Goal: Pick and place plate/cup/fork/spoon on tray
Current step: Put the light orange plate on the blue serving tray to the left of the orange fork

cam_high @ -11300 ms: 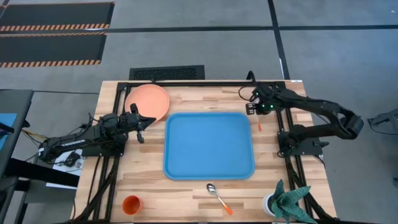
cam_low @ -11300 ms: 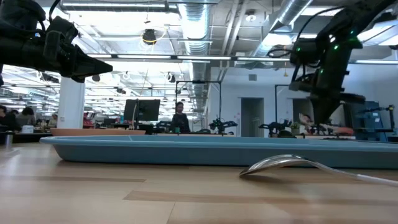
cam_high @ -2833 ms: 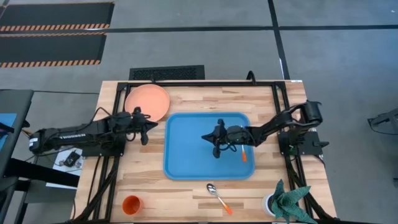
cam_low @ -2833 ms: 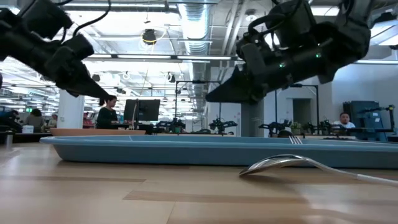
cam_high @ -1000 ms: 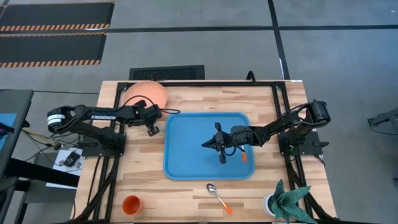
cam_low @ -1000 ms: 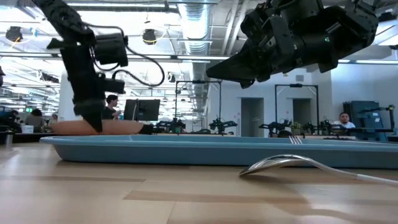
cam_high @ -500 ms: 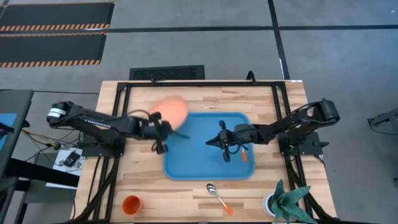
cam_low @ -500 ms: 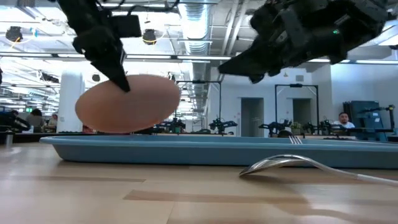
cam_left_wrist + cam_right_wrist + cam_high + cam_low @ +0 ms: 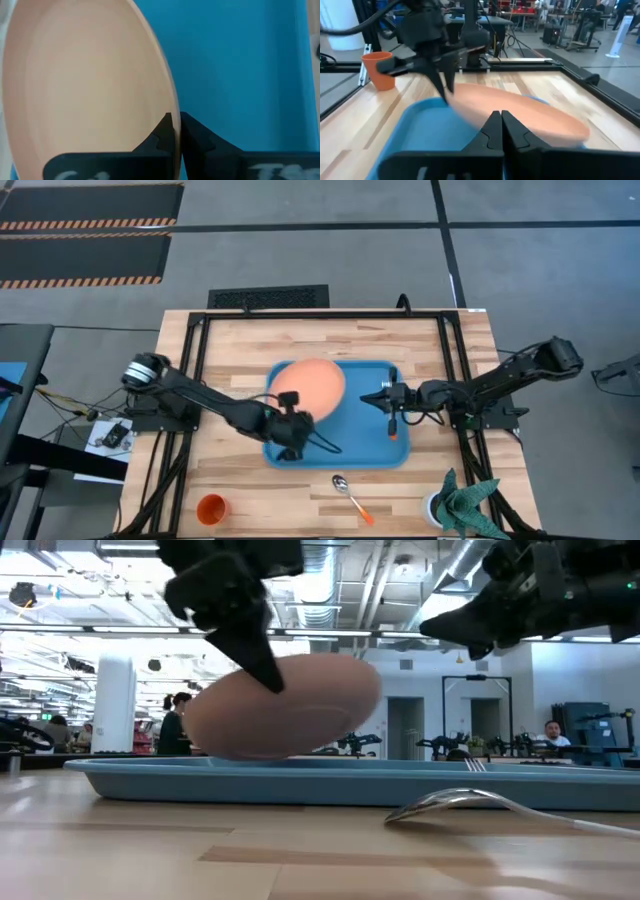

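The salmon-orange plate [image 9: 308,385] hangs tilted over the far left part of the blue tray [image 9: 340,452]. My left gripper [image 9: 293,408] is shut on the plate's near rim. The plate also shows in the low view [image 9: 285,710] and the right wrist view [image 9: 520,112]. My right gripper [image 9: 384,395] is shut and empty, above the tray's right part. The fork [image 9: 393,426] lies on the tray near its right rim. The spoon [image 9: 350,495] lies on the table in front of the tray. The orange cup [image 9: 211,507] stands at the near left corner. My left gripper pinches the plate's rim [image 9: 173,131] between its two fingers, one on the upper face and one under it. The fingers come from the table's near side, slanting down. The held rim [image 9: 270,678] is the raised side. The plate is tilted, its low side close above the tray.
A potted plant [image 9: 460,505] stands at the near right corner. The black frame rails [image 9: 190,380] run along the table's left, right and far sides. Bare wood lies between the cup and the spoon.
My left gripper has lifted the plate off the table's far left and carried it toward the right and near edges, over the tray, with the plate tipped. My right gripper has drawn back toward the table's right edge.
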### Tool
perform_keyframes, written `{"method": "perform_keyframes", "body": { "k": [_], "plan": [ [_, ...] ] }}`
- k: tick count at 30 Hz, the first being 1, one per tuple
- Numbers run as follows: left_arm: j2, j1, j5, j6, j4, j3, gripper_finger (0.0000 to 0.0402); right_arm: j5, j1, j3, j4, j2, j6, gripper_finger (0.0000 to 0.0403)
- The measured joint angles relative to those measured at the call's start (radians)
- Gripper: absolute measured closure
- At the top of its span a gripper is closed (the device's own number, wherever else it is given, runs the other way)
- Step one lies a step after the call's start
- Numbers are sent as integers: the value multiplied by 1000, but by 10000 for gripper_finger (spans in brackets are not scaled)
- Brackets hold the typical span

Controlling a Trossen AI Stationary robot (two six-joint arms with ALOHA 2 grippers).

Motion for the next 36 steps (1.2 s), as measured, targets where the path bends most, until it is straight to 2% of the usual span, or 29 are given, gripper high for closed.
{"method": "perform_keyframes", "body": {
  "k": [7,13,22,32,36],
  "plan": [
    [140,0,28,15,-14,129,401,12,5,-20,-2,-36,-15,400],
    [211,-13,43,-5,-22,192,401,15,2,-20,-12,-36,-18,400],
    [216,-14,83,-57,-20,192,401,24,2,-20,-12,-36,-18,400],
    [233,11,91,-37,63,192,401,34,2,-19,0,-35,-18,400],
    [238,27,135,-23,91,191,401,34,3,-19,4,-35,-22,400]
  ]
}}
